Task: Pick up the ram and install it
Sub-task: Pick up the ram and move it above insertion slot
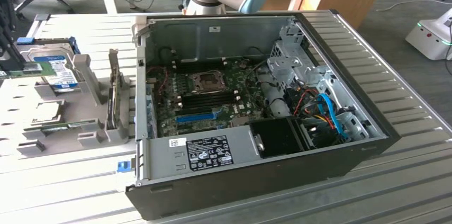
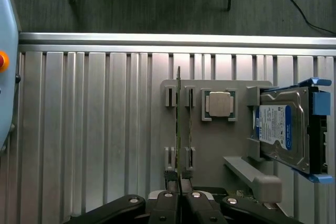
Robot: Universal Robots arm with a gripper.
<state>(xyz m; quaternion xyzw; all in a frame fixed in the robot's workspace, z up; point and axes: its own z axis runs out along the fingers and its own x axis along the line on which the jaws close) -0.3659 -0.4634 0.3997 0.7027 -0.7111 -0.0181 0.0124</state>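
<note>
The ram [image 2: 178, 124] shows edge-on in the wrist view as a thin green stick reaching out from my gripper [image 2: 179, 188]. The two dark fingers are shut on it near its middle. Below it lies the grey parts holder [image 2: 210, 145]. In the exterior view the ram [image 1: 27, 69] hangs level at the far left edge, above the holder and in front of the hard drive. The open computer case [image 1: 353, 144] stands to the exterior view's right, and its motherboard [image 1: 211, 94] with dark memory slots faces up.
The grey holder [image 1: 84, 128] carries a blue-labelled hard drive [image 2: 283, 129], a square processor [image 2: 219, 103], a second green stick [image 1: 63, 125] and an upright expansion card [image 1: 113, 94]. A bright-blue slot [image 1: 194, 117] sits on the motherboard. Cables and a drive cage crowd the case's right side.
</note>
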